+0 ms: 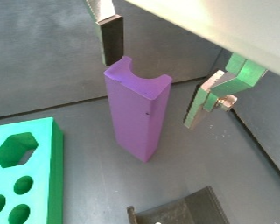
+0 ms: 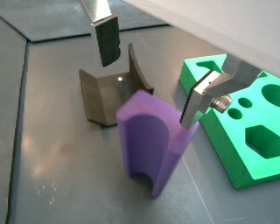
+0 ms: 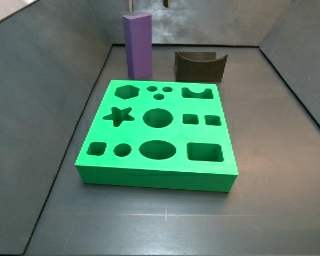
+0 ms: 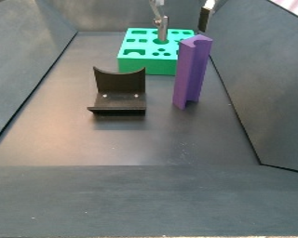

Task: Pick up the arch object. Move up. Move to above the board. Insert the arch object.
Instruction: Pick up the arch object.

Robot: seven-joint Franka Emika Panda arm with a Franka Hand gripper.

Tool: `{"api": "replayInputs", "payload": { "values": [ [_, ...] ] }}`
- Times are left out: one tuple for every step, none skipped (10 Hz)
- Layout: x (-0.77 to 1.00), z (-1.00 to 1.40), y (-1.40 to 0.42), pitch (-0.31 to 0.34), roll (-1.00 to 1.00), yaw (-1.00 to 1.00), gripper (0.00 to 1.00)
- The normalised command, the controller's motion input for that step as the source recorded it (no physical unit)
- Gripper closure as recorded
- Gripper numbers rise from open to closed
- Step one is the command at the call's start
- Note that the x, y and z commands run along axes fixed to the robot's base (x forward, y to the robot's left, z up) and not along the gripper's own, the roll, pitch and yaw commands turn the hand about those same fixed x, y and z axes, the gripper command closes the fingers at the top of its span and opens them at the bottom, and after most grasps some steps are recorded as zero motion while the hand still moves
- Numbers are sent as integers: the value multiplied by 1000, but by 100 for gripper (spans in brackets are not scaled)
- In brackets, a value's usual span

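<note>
Your tool [image 1: 154, 74], the parallel-jaw gripper with flat silver plates and dark pads, hangs spread wide just above the top of the tall, slim purple arch object [image 1: 139, 114], and it has hold of nothing. In both wrist views one finger [image 2: 105, 39] sits past one face of the block and the other [image 2: 202, 96] past the opposite face, with clear air showing on only one side; the block's top is roughly level with the pad tips, so the jaws straddle it only at the very crown.

Outward from the tool, the purple block [image 3: 137, 45] stands upright on the dark grey floor. Just beside it is the squat dark brown block with a curved dip on top [image 3: 199, 66], and beyond that, near but not touching, lies the thick bright green board [image 3: 160, 135] with its star, circles, squares, oval and notched-arch holes.

Watch for these risks. If you close this high, the pads catch only the top edge, and a tall, narrow piece like this would likely pivot or topple. If you descend off-centre, a finger could land on the block's curved top and tip it toward the brown block. A skewed grasp would also leave the piece tilted for the notched hole.

No brand, label or writing can be read anywhere.
</note>
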Motion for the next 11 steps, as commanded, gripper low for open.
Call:
{"api": "replayInputs", "payload": {
  "values": [
    [-420,-186,-71,0,131,100,0],
    [-274,-217,-37,10,117,66,0],
    [-260,-200,-46,9,129,66,0],
    [-163,-234,0,0,127,111,0],
    [0,-331,0,3,127,157,0],
    [0,-443,0,16,143,154,0],
    [43,-537,0,14,134,137,0],
    [34,-589,0,3,127,143,0],
    [34,-406,0,7,114,123,0],
    [0,0,0,11,0,0,0],
    [0,0,3,0,0,0,100]
  ]
}}
